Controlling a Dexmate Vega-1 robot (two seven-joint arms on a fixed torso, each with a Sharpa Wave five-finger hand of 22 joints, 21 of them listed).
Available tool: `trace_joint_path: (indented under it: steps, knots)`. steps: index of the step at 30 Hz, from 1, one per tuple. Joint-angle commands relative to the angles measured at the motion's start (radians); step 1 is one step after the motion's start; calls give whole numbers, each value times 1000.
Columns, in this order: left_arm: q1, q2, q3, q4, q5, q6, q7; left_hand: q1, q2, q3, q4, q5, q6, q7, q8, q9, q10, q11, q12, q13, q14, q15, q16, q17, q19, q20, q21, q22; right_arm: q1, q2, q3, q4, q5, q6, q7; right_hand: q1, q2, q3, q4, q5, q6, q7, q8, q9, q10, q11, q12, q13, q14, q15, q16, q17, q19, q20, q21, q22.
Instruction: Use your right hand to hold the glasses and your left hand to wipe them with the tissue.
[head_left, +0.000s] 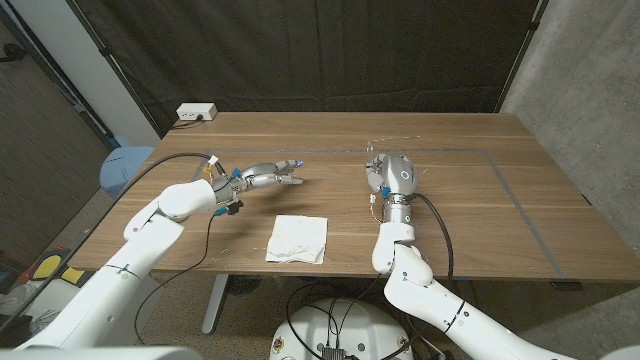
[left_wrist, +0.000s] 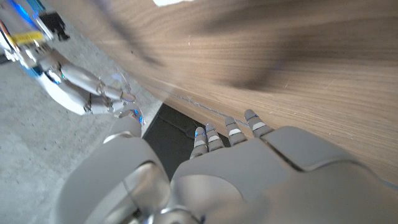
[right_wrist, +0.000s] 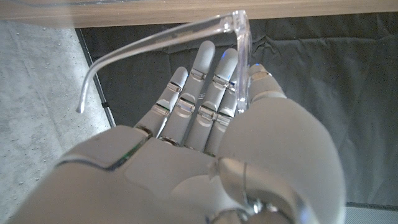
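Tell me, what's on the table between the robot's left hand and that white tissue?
Nothing: in the head view only bare wood separates the left hand from the tissue, which lies nearer the table's front edge.

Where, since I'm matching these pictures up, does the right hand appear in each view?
Head view: right hand over the table, right of the tissue.
Left wrist view: right hand beyond the left hand, past the table's edge.
Right wrist view: right hand close up, holding the glasses.
Shared landmark: the wooden table.
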Motion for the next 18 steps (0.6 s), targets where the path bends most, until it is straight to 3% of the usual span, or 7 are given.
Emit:
trace_joint_path:
  steps: [1, 10, 18]
  knots:
    - [29, 157, 69, -120, 93, -27, -35, 24, -3, 4, -12, 6, 21, -17, 7, 4, 14, -15, -4, 5, -8, -1, -6, 2, -12, -2, 1, 5, -14, 33, 12, 7, 23, 20, -101, 28, 23, 1, 6, -5, 47, -41, 4, 6, 11, -3, -3, 6, 11, -101, 6, 5, -6, -26, 10, 2]
    - [27, 208, 104, -186, 183, -50, -16, 54, -6, 8, -18, 10, 35, -22, 9, 5, 29, -18, -2, 6, 7, -13, 0, 4, -10, -6, 2, 5, -17, 37, 22, 17, 38, 37, -124, 29, 23, 2, 7, -8, 46, -40, 1, 6, 13, -2, -5, 10, 10, -101, 3, 7, -8, -26, 15, 1]
    - [9, 264, 148, -246, 269, -47, -55, 90, -3, 16, -22, 14, 42, -29, 8, 6, 32, -23, -5, 7, 15, -18, 2, 6, -1, -8, 6, 5, -22, 39, 30, 20, 47, 44, -138, 30, 23, 3, 9, -11, 49, -39, 0, 6, 13, 1, -7, 13, 10, -101, 1, 9, -11, -25, 19, 1]
